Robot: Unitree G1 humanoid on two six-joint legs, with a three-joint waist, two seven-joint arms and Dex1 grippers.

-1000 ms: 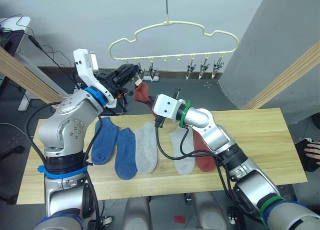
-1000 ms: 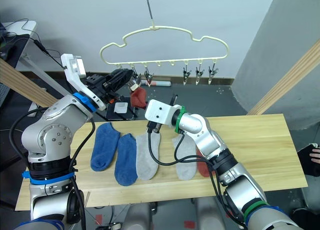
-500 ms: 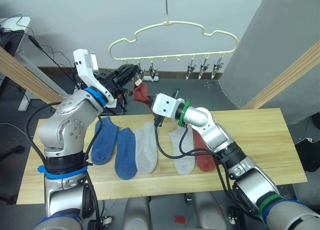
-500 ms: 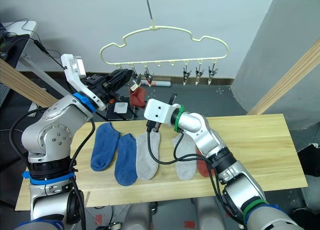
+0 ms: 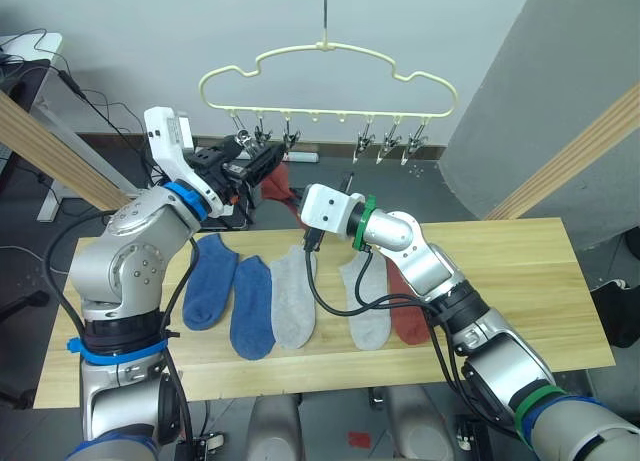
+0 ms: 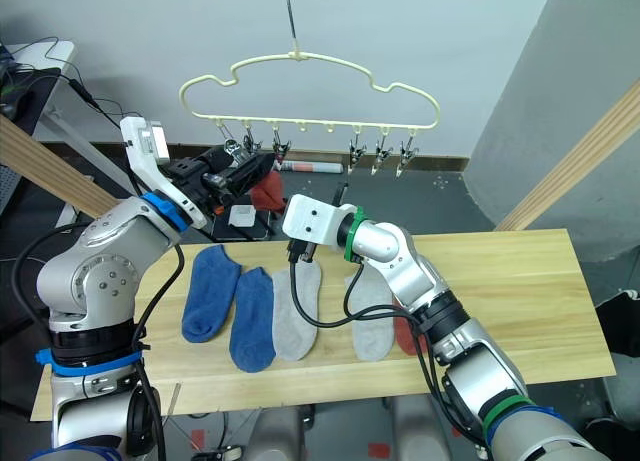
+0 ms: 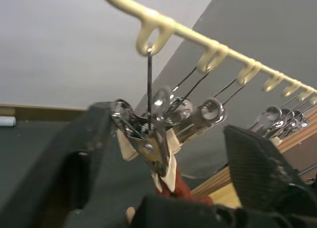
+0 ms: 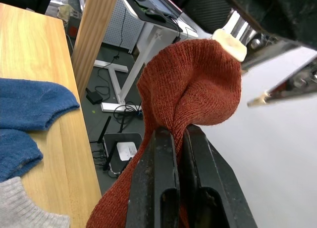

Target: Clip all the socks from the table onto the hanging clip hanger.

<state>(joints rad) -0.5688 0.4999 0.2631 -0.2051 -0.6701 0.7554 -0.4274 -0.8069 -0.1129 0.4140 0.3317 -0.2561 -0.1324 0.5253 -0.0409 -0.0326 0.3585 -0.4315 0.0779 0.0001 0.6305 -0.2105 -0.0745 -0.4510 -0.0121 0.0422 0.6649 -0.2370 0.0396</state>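
The right tool [image 8: 179,154] is largely hidden behind its own white wrist housing in the head views, but its wrist view shows the two black fingers [image 8: 157,188] pressed nearly together on a fold of the rust red sock [image 8: 190,84], whose upper end reaches a cream-tipped metal clip [image 8: 229,44]. That sock [image 5: 275,184] is mostly covered by the arms from the head, only a small patch showing just below the left end of the clip hanger [image 5: 325,71]. The left tool [image 5: 262,165] has its black fingers [image 7: 257,163] spread apart on either side of one clip [image 7: 157,139], with a scrap of red knit beneath it; whether the fingers actually press the clip's handles cannot be made out. On the surface [image 5: 520,281] lie two blue socks [image 5: 212,281] side by side, two light grey socks [image 5: 290,296] next to them, and a second rust red sock [image 5: 405,306] partly hidden by the right forearm and its cables. Since a second ago the hanger has swung toward the robot's left, so its row of clips sits over the left tool instead of to its right, and the left tool sits slightly lower; the socks on the surface lie as before.
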